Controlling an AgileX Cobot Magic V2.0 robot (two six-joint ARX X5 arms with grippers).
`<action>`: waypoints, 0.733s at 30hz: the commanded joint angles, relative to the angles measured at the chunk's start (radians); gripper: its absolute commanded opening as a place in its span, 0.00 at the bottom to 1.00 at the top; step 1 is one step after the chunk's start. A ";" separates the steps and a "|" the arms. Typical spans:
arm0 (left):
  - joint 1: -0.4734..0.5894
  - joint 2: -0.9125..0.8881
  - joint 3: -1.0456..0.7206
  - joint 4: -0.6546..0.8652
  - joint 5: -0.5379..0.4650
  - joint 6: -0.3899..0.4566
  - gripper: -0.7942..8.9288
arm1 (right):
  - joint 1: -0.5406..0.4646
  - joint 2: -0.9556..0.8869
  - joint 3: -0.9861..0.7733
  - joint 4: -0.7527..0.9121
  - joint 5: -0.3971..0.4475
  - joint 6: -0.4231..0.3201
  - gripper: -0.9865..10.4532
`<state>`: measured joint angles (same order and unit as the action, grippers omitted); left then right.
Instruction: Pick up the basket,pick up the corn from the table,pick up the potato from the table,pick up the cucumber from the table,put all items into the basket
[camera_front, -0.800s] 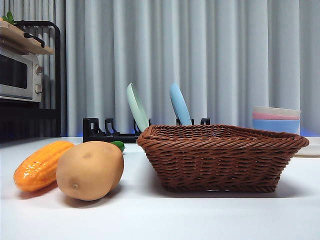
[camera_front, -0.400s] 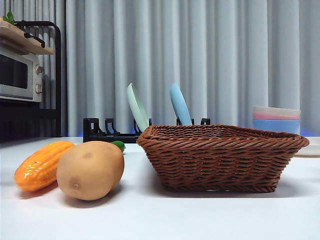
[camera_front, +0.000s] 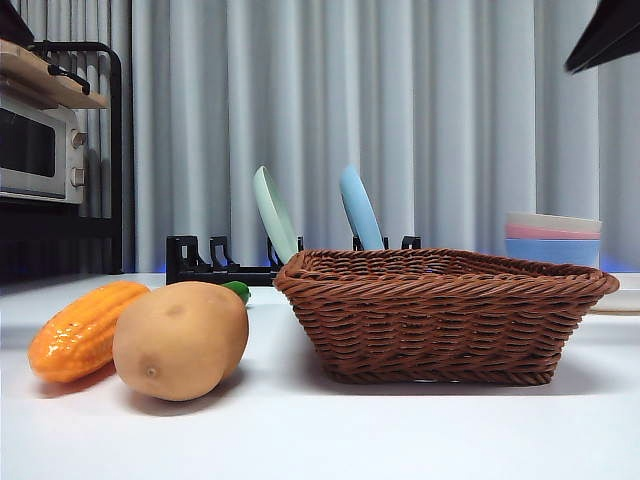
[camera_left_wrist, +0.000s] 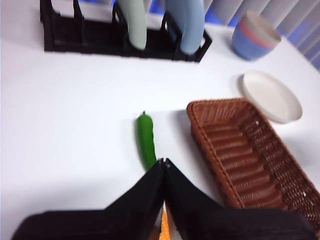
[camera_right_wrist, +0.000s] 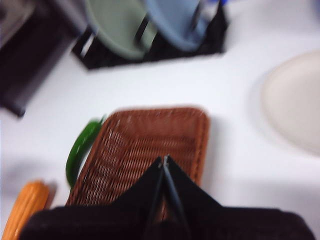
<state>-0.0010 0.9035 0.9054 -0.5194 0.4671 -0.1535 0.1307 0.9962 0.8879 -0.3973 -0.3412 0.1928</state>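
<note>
Currently no item is grasped: the left gripper (camera_left_wrist: 164, 162) and right gripper (camera_right_wrist: 164, 159) both have jaws pressed together on nothing, the left high at the far left, the right over the basket (camera_front: 440, 312). Corn (camera_front: 82, 330) and potato (camera_front: 180, 340) lie touching on the table (camera_front: 320, 430) beside the basket, the cucumber behind the potato. Judged step: approach to the basket pickup; next, the right jaws must part and descend onto the rim.

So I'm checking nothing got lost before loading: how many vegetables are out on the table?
3. The corn lies farthest from the basket, the potato beside it, and the cucumber behind the potato, next to the basket. The basket looks empty.
</note>
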 joint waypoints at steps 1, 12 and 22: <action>0.002 0.027 0.006 -0.013 0.011 0.040 0.11 | 0.000 0.058 0.024 -0.015 -0.023 -0.047 0.15; 0.000 0.045 0.006 -0.016 0.011 0.049 0.44 | 0.000 0.222 0.050 -0.018 -0.025 -0.053 0.41; 0.000 0.045 0.006 -0.027 0.011 0.049 0.44 | 0.002 0.513 0.193 -0.114 -0.060 -0.086 0.41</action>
<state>-0.0010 0.9474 0.9123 -0.5472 0.4744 -0.1188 0.1307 1.4845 1.0779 -0.5045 -0.3882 0.1253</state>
